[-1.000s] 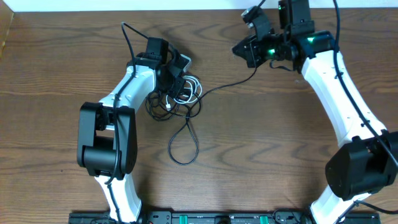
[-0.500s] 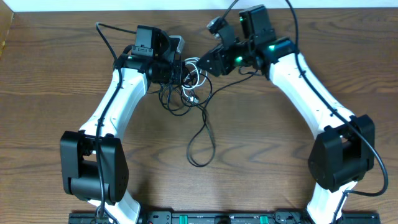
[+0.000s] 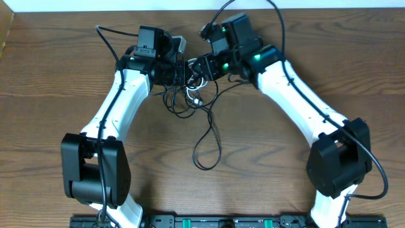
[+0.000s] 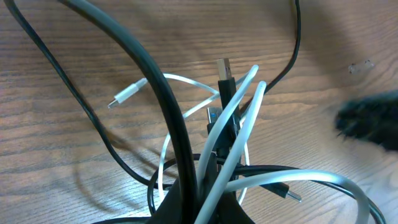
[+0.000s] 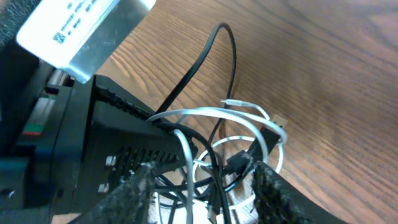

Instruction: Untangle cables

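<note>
The cables hang in one tangle above the wood near the table's far edge. From it the black cable [image 3: 211, 128] trails toward me in a long loop. The white cable [image 3: 195, 96] is coiled inside the knot. My left gripper [image 3: 181, 71] is shut on a bundle of black [image 4: 169, 112] and white [image 4: 245, 87] strands that rise from its jaws. A USB plug [image 4: 224, 68] stands up among them. My right gripper [image 3: 200, 66] faces it from the right. It is open, and its two fingers [image 5: 134, 193] straddle white [image 5: 205, 113] and black [image 5: 231, 56] loops.
The two grippers are almost touching; the left one's black body [image 5: 93, 130] fills the left of the right wrist view. A loose white plug end [image 4: 121, 98] sticks out above the wood. The table's far edge [image 3: 190, 10] runs just behind both grippers.
My right arm has swung left from just right of the table's middle to the tangle, and its jaws have gone from shut to open. The left gripper still holds the bundle.
</note>
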Controlling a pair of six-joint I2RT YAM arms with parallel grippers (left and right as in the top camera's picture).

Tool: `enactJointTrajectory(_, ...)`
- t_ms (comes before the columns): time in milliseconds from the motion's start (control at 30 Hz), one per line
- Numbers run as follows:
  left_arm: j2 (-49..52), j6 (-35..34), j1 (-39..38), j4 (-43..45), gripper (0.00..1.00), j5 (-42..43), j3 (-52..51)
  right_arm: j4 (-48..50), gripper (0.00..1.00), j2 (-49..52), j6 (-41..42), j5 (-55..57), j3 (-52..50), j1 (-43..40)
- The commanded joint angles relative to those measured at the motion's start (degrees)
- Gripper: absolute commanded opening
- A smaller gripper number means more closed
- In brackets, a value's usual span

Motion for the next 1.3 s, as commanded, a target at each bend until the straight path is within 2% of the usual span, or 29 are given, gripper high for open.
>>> enactJointTrajectory(0,0.1,-0.5,0.1,0.1,0.07,1.1,0.9,-0.2,0.41,2.6,3.8,5.7,0.2,1.4)
enactJointTrajectory(100,0.1,-0.5,0.1,0.1,0.08,1.1,0.9,0.0,0.35,4.3,5.2,5.7,0.3,1.4)
enactJointTrajectory(200,0.1,-0.5,0.1,0.1,0.08,1.1,0.9,0.2,0.23,4.9,5.6,5.5,0.2,1.4)
enactJointTrajectory(267,0.1,-0.5,0.1,0.1,0.08,1.1,0.9,0.4,0.01,4.9,5.6,5.5,0.3,1.4)
enactJointTrajectory(367,0.1,-0.5,0.1,0.1,0.08,1.1,0.9,0.9,0.01,4.5,5.6,4.1,0.3,0.8)
enactJointTrajectory(467,0.1,-0.5,0.1,0.1,0.23,-0.1,0.9,1.0,0.01,3.1,5.6,1.0,0.3,-1.0)
enactJointTrajectory(633,0.1,-0.5,0.1,0.1,0.39,-1.9,0.9,1.0,0.01,-0.2,5.0,-6.2,0.3,-5.5)
enactJointTrajectory(867,0.1,-0.5,0.1,0.1,0.45,-1.9,0.9,1.0,0.01,-0.1,-0.7,-30.5,0.3,-11.3)
enactJointTrajectory(1033,0.1,-0.5,0.1,0.0,0.47,-1.8,0.9,2.1,0.01,2.3,-2.0,-43.7,0.3,-12.6)
enactJointTrajectory(1133,0.1,-0.7,0.0,0.0,0.48,-1.5,0.9,3.1,0.01,4.1,-1.8,-48.0,0.3,-12.8)
enactJointTrajectory(1267,0.1,-0.6,0.0,0.3,0.55,4.3,0.9,4.7,0.01,6.0,-0.2,-50.6,0.3,-13.0)
